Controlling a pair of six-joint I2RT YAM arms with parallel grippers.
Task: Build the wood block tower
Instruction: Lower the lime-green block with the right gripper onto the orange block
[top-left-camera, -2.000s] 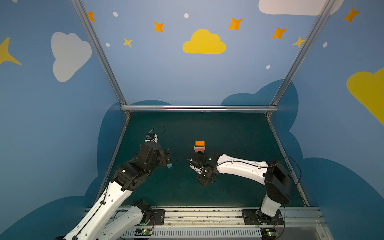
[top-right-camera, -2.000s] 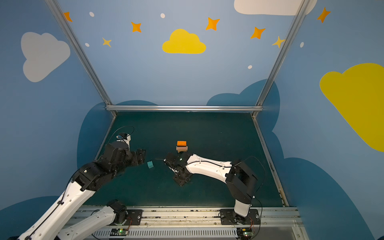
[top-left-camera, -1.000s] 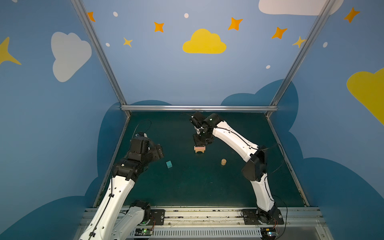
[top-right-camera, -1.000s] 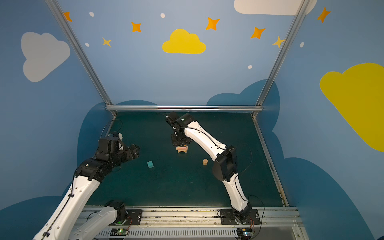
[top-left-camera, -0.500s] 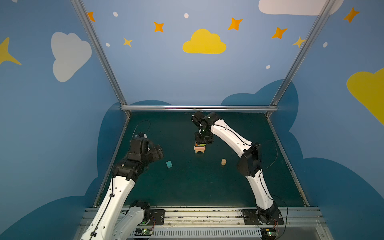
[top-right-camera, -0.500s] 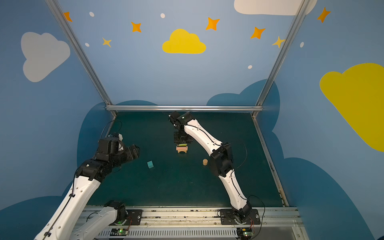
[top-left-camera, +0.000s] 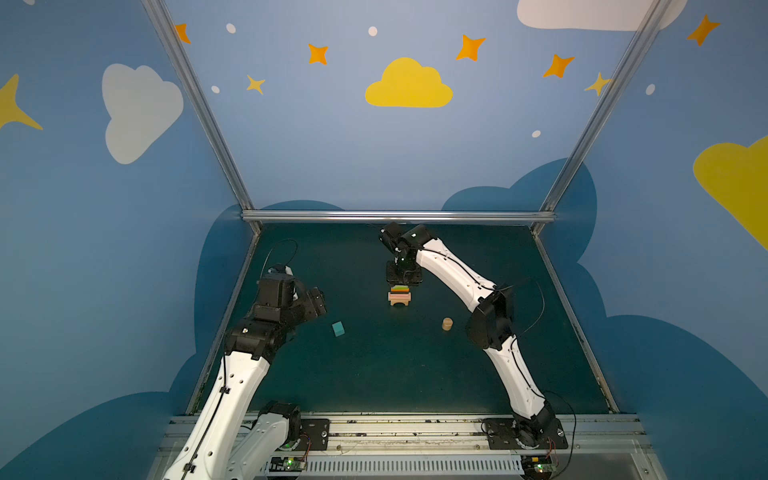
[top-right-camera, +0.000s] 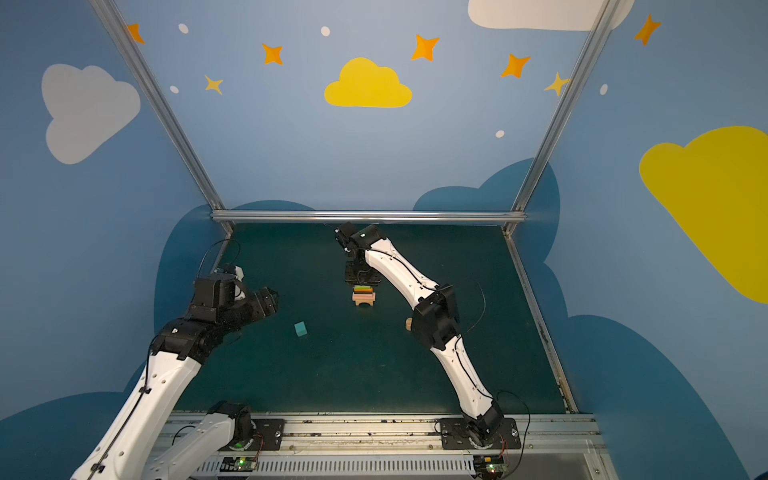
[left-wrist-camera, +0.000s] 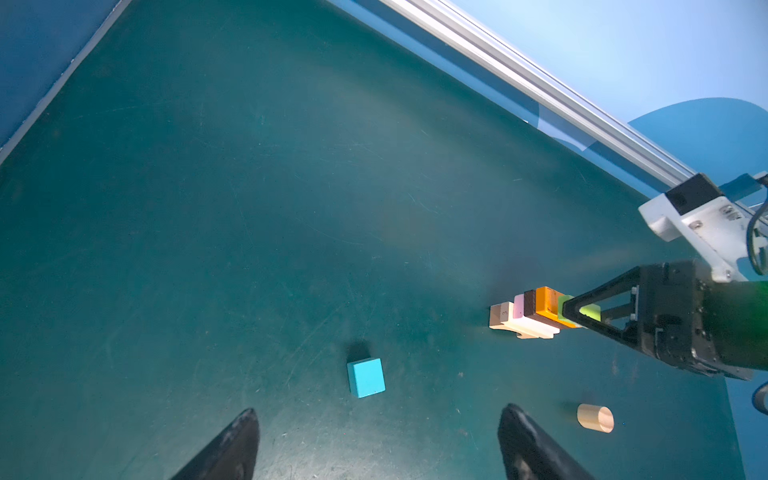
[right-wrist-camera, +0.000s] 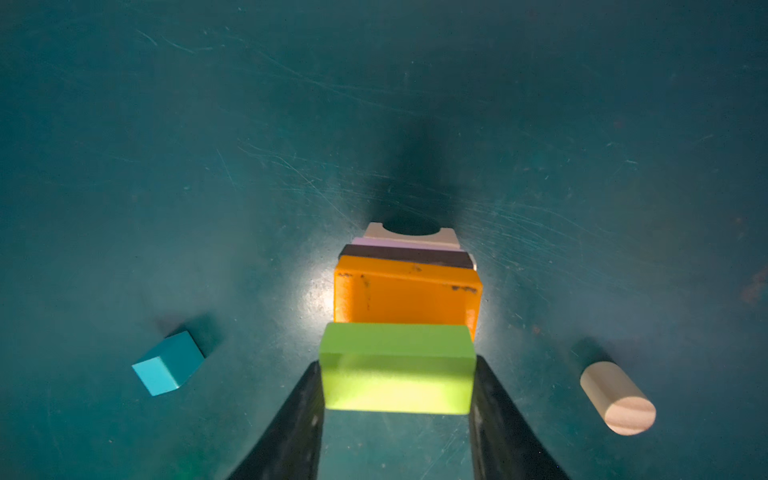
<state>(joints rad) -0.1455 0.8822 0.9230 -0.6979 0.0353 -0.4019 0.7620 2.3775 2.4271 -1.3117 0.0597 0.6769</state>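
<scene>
The wood block tower (top-left-camera: 400, 296) (top-right-camera: 364, 296) stands mid-table: tan arch at the base, then pink, dark brown and orange bricks (right-wrist-camera: 407, 295). My right gripper (right-wrist-camera: 397, 370) (top-left-camera: 402, 281) points down over it, shut on the lime green brick (right-wrist-camera: 395, 345) (left-wrist-camera: 590, 312), which lies against the top of the orange brick. The teal cube (top-left-camera: 338, 328) (left-wrist-camera: 365, 377) lies to the tower's front left. A tan short cylinder (top-left-camera: 447, 323) (right-wrist-camera: 617, 398) stands upright at the front right. My left gripper (left-wrist-camera: 379, 409) (top-left-camera: 318, 301) hovers open and empty, left of the cube.
The right arm's elbow (top-right-camera: 434, 320) hangs over the table's right half and partly covers the cylinder in a top view. A metal rail (top-left-camera: 395, 216) borders the back of the green mat, with blue walls on three sides.
The right arm swung from the front of the table to above the tower and has sunk slightly in the last second. The left gripper drew back from the teal cube.
</scene>
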